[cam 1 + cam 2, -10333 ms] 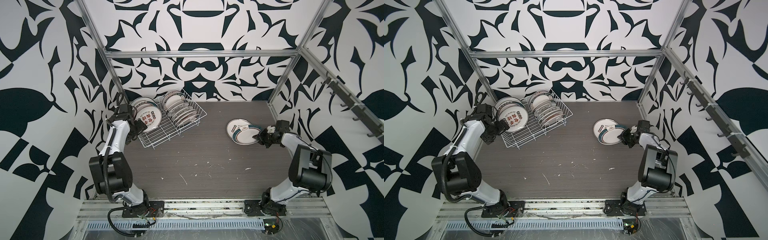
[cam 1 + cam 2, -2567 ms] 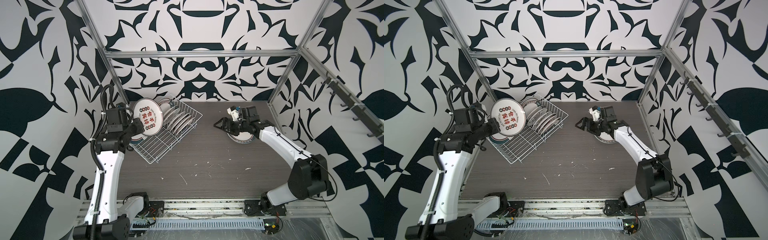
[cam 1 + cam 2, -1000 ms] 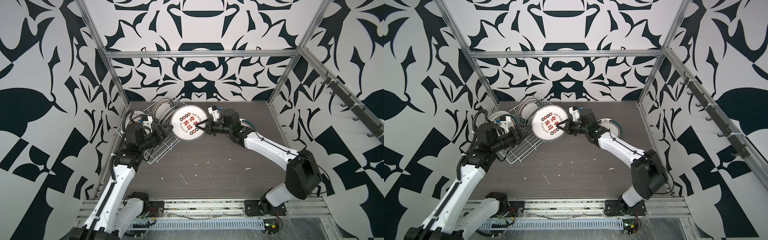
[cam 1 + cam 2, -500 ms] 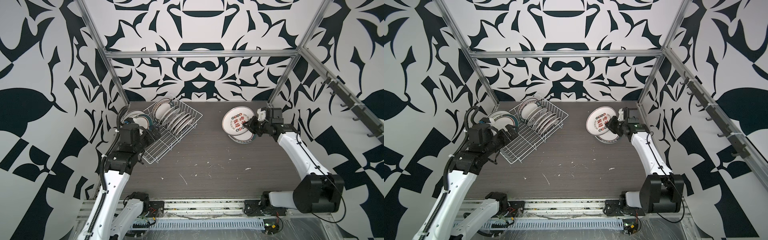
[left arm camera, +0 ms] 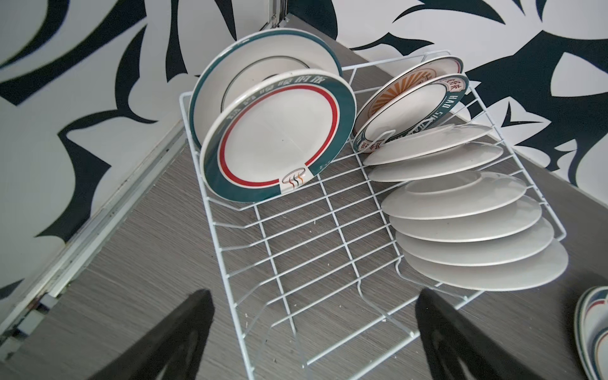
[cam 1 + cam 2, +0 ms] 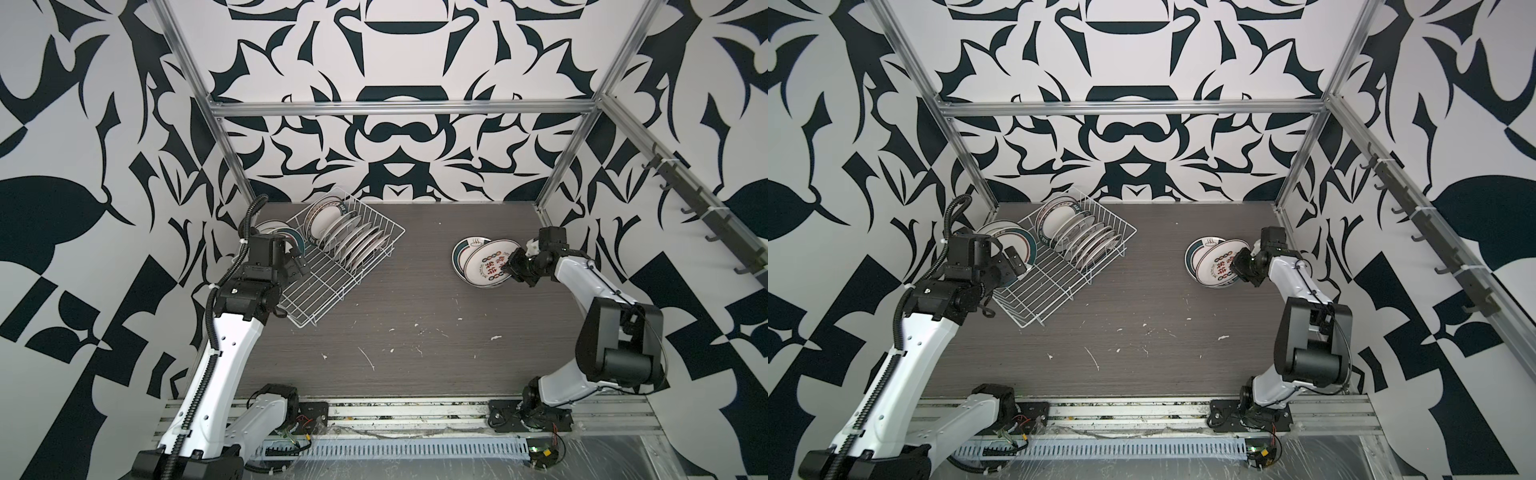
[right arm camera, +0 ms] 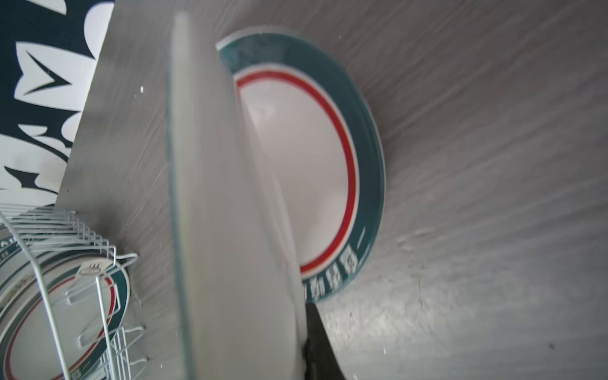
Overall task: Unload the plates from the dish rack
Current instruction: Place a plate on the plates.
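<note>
Plates (image 6: pixel 353 243) are stood in two rows at the far end of the rack (image 6: pixel 320 291), upper left in both top views. Over its near part the left gripper (image 5: pixel 312 335) is spread wide, empty. At centre right, a plate (image 6: pixel 486 268) is clamped by the right gripper (image 6: pixel 510 266), tilted over a stack (image 6: pixel 459 255).

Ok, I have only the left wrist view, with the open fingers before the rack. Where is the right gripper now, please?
Observer: At the centre right of the table, the right gripper is shut on the rim of a Chinese-character plate.
Operator: Does this plate lie flat already?
Observer: No. The right wrist view shows it tilted over a teal-rimmed plate that lies flat below.
Operator: Is the dish rack near them?
Observer: No, in both top views the dish rack stands well apart, at the far left.
</note>
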Motion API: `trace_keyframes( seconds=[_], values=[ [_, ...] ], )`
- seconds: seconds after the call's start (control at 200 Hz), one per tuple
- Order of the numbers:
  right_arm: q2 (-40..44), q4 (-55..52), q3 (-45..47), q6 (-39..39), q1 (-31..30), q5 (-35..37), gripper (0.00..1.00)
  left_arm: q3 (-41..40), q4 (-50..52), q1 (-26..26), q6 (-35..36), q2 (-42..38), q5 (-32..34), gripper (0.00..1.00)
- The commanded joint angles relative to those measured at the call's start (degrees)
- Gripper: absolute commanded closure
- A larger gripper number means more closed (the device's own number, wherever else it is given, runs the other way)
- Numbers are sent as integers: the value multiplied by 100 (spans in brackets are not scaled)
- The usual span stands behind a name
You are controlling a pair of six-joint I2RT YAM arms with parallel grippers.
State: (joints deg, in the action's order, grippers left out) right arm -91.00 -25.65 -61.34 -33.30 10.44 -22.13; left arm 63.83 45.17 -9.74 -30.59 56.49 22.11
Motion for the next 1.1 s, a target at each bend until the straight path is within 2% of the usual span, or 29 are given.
trace_keyframes(
  seconds=[0.0,0.19,0.265,0.355,0.46,1.005,1.095],
  values=[
    [-68,339,-248,-66,10,33,100,-65,-94,7,380,-252,390,1],
    [-344,366,-243,-317,44,-32,100,129,114,11,477,-334,853,1],
    [-398,255,-278,-309,40,-59,89,134,124,7,492,-310,906,1],
    [-436,2,-372,-197,38,-32,85,112,315,7,519,-240,952,1],
    [-410,-214,-409,-55,38,51,74,44,303,10,536,-176,916,1],
    [-957,-1017,-924,458,36,379,42,-48,326,9,598,-151,720,1],
    [-1074,-1079,-1053,525,3,345,41,22,399,11,581,15,732,1]
  ],
)
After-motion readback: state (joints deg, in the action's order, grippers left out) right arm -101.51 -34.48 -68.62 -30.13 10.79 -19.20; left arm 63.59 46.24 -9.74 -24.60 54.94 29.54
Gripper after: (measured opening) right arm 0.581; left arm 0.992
